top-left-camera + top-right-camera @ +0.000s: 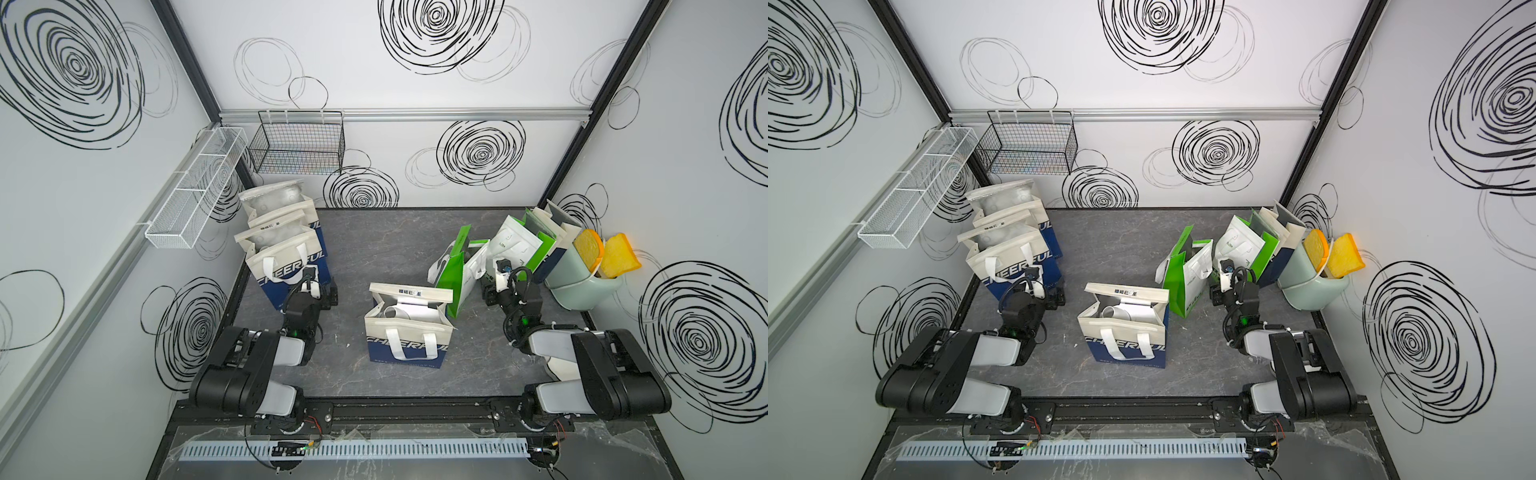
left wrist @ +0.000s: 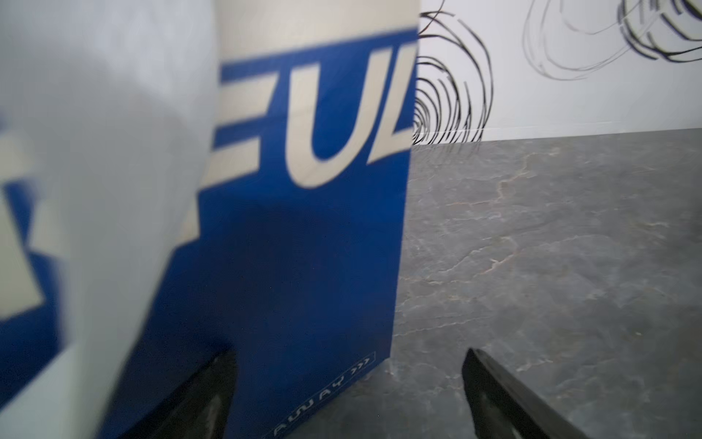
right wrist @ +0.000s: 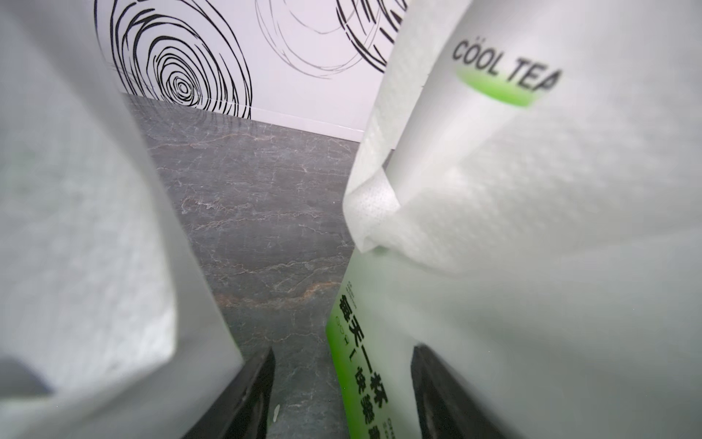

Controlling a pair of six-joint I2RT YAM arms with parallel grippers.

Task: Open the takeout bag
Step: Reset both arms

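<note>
- Centre CHEERFUL bag (image 1: 409,332): mouth open, white cup (image 1: 394,311) lying inside. It stands well apart from both hands, between them.
- Mint bin (image 1: 582,291) holds two toast slices (image 1: 619,255).
- Right hand (image 3: 343,349): jaws part-way apart, gripping nothing. COOL TEA takeout bag (image 3: 532,190) has its lower edge between them, second white bag (image 3: 76,228) just beside.
- Left hand (image 2: 349,351): jaws wide, corner of blue CHEERFUL bag (image 2: 304,247) between them.
- Both hands sit low over the tabletop (image 2: 551,247), pointing at the back wall.
</note>
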